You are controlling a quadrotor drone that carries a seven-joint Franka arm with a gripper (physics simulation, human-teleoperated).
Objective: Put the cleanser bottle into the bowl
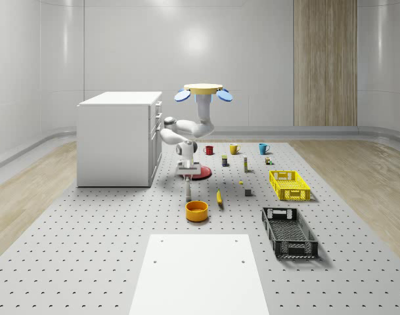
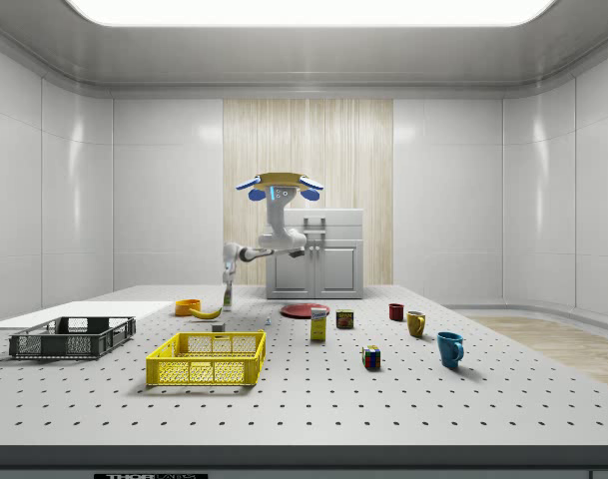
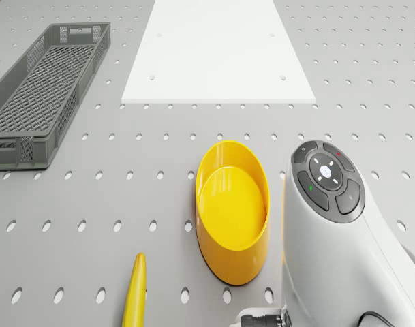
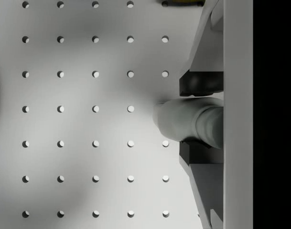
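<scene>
The drone [image 1: 203, 92] hovers over the table beside the white cabinet [image 1: 117, 138], with its arm reaching down toward the front. My gripper [image 1: 186, 173] is shut on the cleanser bottle [image 1: 188, 189], which hangs upright just behind the orange bowl [image 1: 196, 210] and slightly to its left in the whole-scene view. In the side view the bottle [image 2: 227, 296] hangs under the gripper [image 2: 227, 273], to the right of the bowl [image 2: 188, 307]. The wrist view has the pale bottle [image 4: 183, 121] clamped between both dark fingertips [image 4: 199, 83]. The bowl [image 3: 232, 218] is empty.
A banana [image 1: 219, 198] lies right of the bowl. A red plate [image 1: 200, 173] sits behind the gripper. A black crate [image 1: 289, 232] and a yellow crate [image 1: 289, 185] stand on the right. Mugs and small boxes line the back. A white board [image 1: 200, 272] lies in front.
</scene>
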